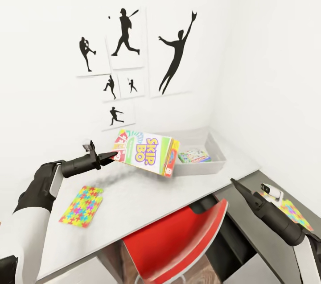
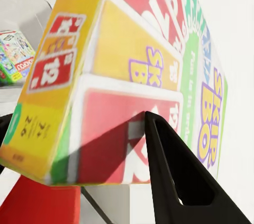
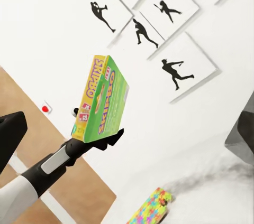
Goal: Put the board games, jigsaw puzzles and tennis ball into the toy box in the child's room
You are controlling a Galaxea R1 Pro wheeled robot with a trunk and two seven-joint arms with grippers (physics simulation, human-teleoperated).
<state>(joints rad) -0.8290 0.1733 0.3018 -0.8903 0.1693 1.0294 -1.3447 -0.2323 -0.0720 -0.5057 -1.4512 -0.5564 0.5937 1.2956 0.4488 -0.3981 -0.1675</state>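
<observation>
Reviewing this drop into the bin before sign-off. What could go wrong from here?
1. The left pincer pinches the Skip-Bo board game only at one corner, tilted and in mid-air short of the toy box; it could swivel or slip out onto the table.
2. Another board game already lies in the toy box, so this one may land on it or catch the rim.
3. One jigsaw puzzle lies near the left forearm; a sweep back could knock it.

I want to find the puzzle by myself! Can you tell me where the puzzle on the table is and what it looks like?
Find the long pale table under the baseball pictures. The jigsaw puzzle lies flat near its left end, below the left gripper, which holds up the Skip-Bo box. It is thin and covered in bright interlocking pieces, unlike that thick printed box.
</observation>
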